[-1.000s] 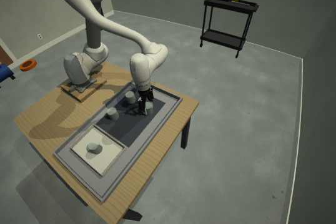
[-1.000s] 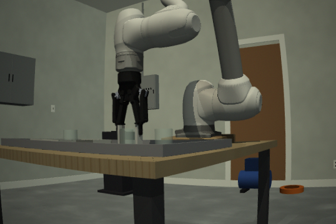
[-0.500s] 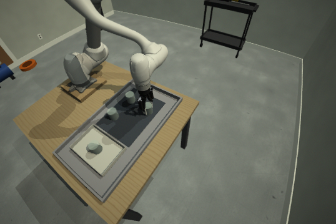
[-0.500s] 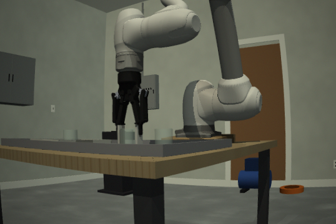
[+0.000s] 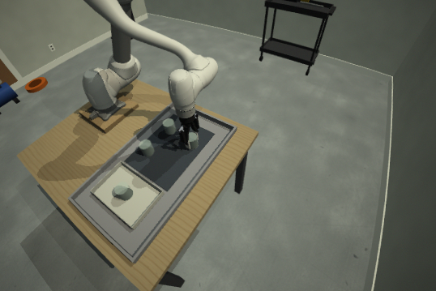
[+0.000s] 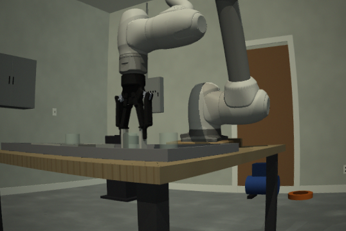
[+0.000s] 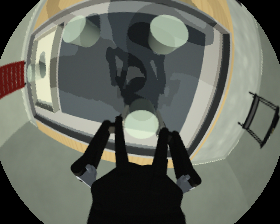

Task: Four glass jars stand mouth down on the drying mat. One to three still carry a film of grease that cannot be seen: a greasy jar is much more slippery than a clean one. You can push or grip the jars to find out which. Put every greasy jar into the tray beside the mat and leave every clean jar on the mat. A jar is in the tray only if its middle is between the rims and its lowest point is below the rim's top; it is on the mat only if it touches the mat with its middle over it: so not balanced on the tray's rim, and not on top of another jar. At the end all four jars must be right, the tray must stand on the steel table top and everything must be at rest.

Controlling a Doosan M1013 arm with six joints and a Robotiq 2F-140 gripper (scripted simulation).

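My gripper [image 5: 192, 139] [image 6: 132, 144] [image 7: 141, 112] points down, shut on a pale green jar [image 5: 194, 141] [image 6: 132, 139] [image 7: 141, 124] that stands mouth down at the outer side of the dark mat [image 5: 162, 172] [image 7: 86, 75]. One finger is on each side of it. A second jar [image 5: 168, 126] [image 7: 169, 32] and a third jar [image 5: 146, 148] [image 7: 82, 31] stand upright on the mat's robot side, apart from the gripper. The fourth jar [image 5: 122, 192] is inside the cream tray [image 5: 135, 211] [image 7: 46, 97] and seems to lie on its side. The held jar's lower edge is partly hidden.
A grey raised rim [image 5: 184, 190] [image 6: 96, 152] runs round the steel top that bears the mat and tray. The tray is at the end of the mat away from the gripper. The robot base [image 5: 101, 93] [image 6: 206, 112] stands on the wooden table behind the rim.
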